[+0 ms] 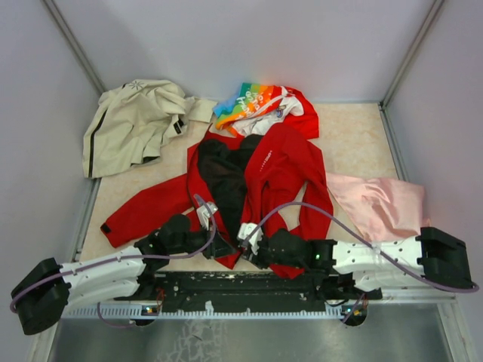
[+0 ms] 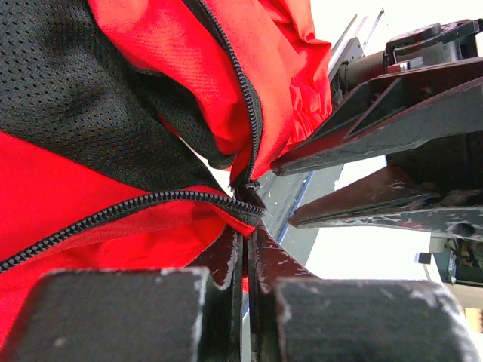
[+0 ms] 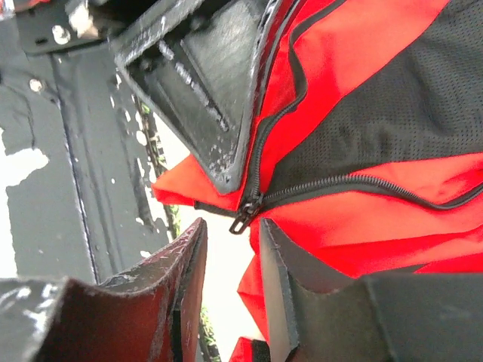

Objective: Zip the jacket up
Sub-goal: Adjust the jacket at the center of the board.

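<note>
Closest in, the left gripper (image 2: 245, 245) is clamped on the hem of the jacket (image 1: 281, 162) just under the slider (image 3: 249, 205), while the right gripper (image 3: 232, 226) stands parted, gripping nothing, the pull tab (image 3: 240, 223) just ahead of its gap. If it closes off-line it could catch loose red cloth or mesh lining (image 3: 392, 98) instead of the tab and jam the slider. Farther up the table (image 1: 355, 128) the jacket's 2 fronts lie splayed and crumpled, so the teeth could misfeed or the hem slip free

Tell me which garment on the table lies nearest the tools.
The bright red jacket, its hem right at them; the beige jacket, rainbow-printed garment and pink cloth lie farther off.
</note>
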Robot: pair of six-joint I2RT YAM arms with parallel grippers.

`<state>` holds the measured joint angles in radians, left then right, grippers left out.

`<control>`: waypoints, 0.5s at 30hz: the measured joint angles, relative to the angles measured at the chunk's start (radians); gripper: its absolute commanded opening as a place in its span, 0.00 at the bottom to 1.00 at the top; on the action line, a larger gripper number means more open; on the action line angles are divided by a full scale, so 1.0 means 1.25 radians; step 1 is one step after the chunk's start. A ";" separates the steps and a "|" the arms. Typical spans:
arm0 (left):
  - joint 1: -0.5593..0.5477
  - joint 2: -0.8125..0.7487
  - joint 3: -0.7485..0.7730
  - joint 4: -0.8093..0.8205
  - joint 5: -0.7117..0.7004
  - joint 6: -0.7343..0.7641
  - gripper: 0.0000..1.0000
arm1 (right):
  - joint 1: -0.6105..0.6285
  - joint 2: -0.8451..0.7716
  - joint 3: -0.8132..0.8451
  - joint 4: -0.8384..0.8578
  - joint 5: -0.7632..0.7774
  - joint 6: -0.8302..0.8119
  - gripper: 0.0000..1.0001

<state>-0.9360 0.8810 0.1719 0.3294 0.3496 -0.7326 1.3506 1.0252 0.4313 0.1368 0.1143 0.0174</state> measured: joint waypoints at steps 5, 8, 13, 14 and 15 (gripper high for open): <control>0.000 0.000 0.000 0.000 0.000 -0.003 0.00 | 0.059 0.001 -0.072 0.086 0.055 -0.086 0.37; 0.000 0.000 0.000 0.002 0.000 -0.004 0.00 | 0.078 0.021 -0.094 0.132 0.091 -0.121 0.37; 0.000 0.003 0.000 0.010 0.001 -0.009 0.00 | 0.091 0.096 -0.104 0.224 0.158 -0.153 0.37; 0.000 0.005 0.000 0.010 0.001 -0.009 0.00 | 0.094 0.107 -0.104 0.234 0.169 -0.155 0.36; 0.000 0.006 0.000 0.012 0.002 -0.010 0.00 | 0.097 0.118 -0.104 0.248 0.182 -0.159 0.36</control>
<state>-0.9360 0.8883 0.1719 0.3439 0.3515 -0.7448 1.4719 1.1728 0.3008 0.4461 0.3412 -0.1814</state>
